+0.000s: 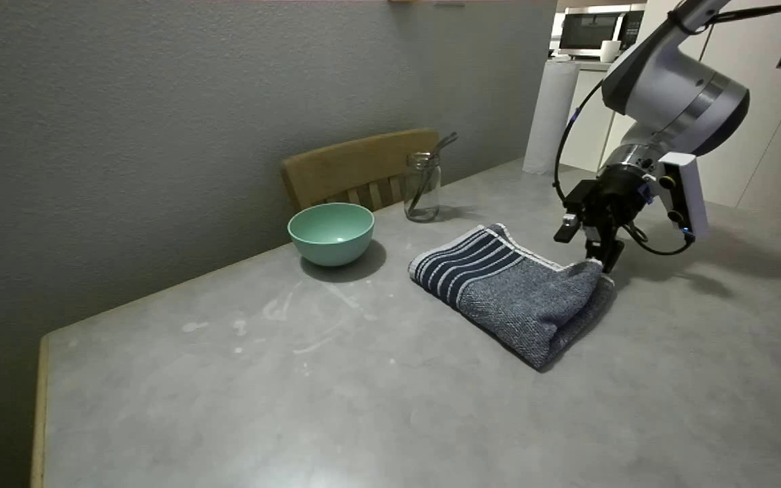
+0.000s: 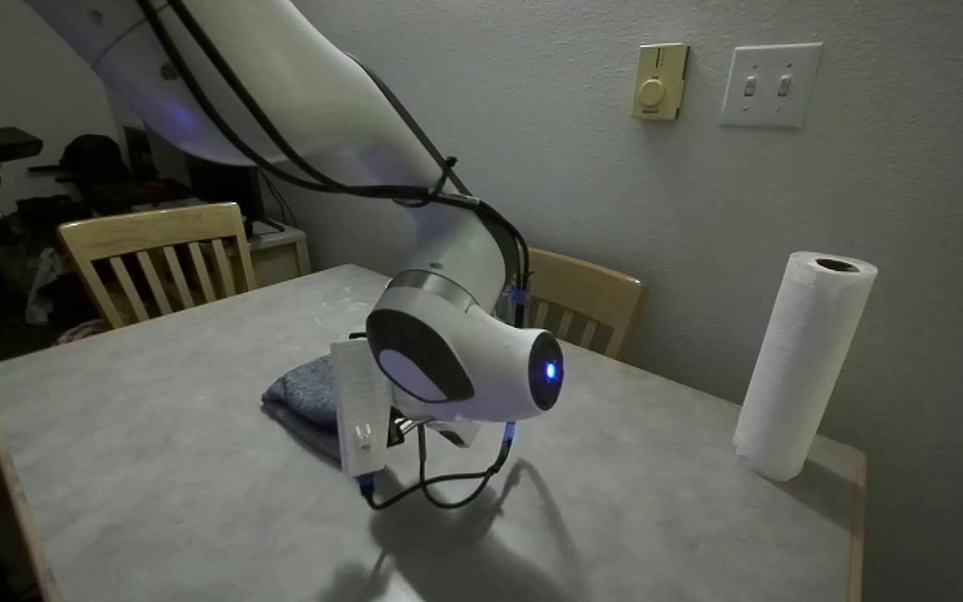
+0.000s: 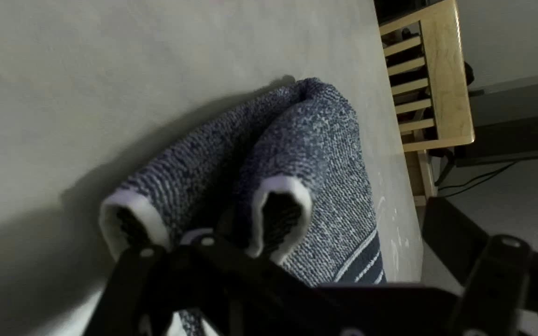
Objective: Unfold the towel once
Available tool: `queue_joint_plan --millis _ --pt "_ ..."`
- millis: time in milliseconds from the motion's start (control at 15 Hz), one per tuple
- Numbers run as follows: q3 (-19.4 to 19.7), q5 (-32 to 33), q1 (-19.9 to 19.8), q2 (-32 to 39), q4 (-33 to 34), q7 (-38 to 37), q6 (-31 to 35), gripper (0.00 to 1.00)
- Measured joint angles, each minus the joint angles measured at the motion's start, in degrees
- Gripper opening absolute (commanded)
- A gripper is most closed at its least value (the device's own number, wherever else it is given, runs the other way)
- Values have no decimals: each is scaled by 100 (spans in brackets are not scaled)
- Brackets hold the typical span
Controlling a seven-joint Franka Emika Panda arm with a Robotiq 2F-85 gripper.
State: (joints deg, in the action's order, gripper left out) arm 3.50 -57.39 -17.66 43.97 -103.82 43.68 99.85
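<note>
Your black two-fingered claw (image 1: 586, 251) stands wide, nothing gripped. Just beside and under it: dark blue-grey terry towel (image 1: 516, 298), pale-striped, white-hemmed, lying folded on the mottled grey table (image 1: 282, 407). One finger (image 1: 608, 257) is at its hemmed edge; contact you can't tell. Well apart from your claw: round mint-green bowl (image 1: 331, 237), clear glass jar (image 1: 423, 193).

Towel (image 1: 519, 291) lies folded on grey table (image 1: 228, 407) in an exterior view, striped end toward green bowl (image 1: 331, 237) and glass jar (image 1: 423, 190). Gripper (image 1: 587, 247) at opposite end: jaws apart, one finger at the raised corner, contact unclear. White roll (image 1: 550, 118) stands by wall (image 1: 180, 135).
</note>
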Motion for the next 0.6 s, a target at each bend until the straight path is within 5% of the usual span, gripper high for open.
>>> queue_joint_plan --millis 600 --pt "73 -137 0 26 -7 -216 5 100"
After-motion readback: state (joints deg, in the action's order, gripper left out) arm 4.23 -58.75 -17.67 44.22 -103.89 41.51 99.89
